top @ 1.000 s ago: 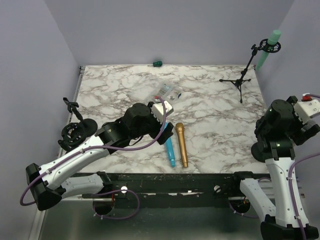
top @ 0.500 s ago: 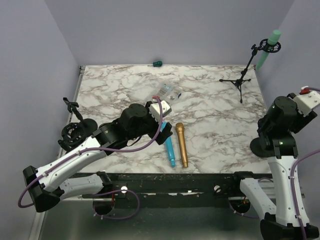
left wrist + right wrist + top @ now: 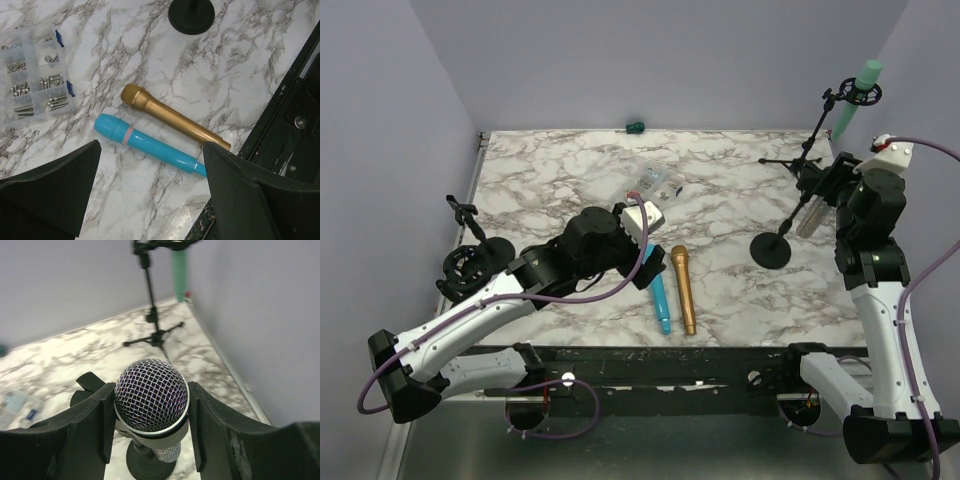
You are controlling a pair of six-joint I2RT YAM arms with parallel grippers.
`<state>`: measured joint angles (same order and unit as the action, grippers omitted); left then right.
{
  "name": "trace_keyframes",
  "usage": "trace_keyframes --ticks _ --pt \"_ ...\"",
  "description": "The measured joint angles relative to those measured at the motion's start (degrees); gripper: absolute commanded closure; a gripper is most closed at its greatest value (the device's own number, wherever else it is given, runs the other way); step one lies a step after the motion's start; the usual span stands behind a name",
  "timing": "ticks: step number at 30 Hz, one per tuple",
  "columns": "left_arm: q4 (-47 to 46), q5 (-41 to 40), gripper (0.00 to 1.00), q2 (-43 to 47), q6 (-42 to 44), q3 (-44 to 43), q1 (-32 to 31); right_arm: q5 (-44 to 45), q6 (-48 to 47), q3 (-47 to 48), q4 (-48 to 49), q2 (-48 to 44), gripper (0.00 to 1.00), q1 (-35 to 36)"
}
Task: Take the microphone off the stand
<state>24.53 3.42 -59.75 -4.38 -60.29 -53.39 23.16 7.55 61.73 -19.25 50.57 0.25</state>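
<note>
Right end effector (image 3: pixel 150 412): clasps the microphone (image 3: pixel 152 395) on its stand (image 3: pixel 772 250), at 3 o'clock.
Left end effector (image 3: pixel 150 150): open above table (image 3: pixel 560 180).

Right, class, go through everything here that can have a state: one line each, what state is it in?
silver microphone: seated in the round-base stand, head gripped.
right gripper: shut on the silver microphone.
left gripper: open, empty.
gold microphone: lying flat on the table.
blue microphone: lying flat beside it.
green microphone: mounted on the tripod stand.
parts box: closed.
</note>
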Motion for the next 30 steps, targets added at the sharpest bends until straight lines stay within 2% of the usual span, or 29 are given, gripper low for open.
trace_keyframes --ticks 7,14,19,23,26,30 --pt "-0.83 0.24 0.09 -0.96 -0.26 0.46 0.02 -19.41 0.0 0.02 8.28 5.92 0.95 0.0" --pt "-7.23 5.68 0.09 -0.85 -3.1 4.04 0.83 -32.09 -0.13 -0.68 12.17 7.72 0.94 0.68" --pt "-13.77 8.02 0.08 -0.81 -7.28 5.14 0.92 -35.82 -0.17 -1.75 14.05 7.65 0.94 1.88" --pt "-22.95 9.2 0.06 -1.29 -9.88 4.94 0.94 -36.65 -0.55 -2.14 14.82 7.52 0.93 2.21" --pt "-29.83 9.55 0.05 -4.24 -10.38 2.86 0.94 -37.13 -0.57 -2.23 14.95 7.5 0.93 2.34" --pt "-36.11 9.7 0.05 -12.46 -8.48 -3.61 1.01 -37.88 -0.55 -2.62 15.52 7.32 0.93 2.45"
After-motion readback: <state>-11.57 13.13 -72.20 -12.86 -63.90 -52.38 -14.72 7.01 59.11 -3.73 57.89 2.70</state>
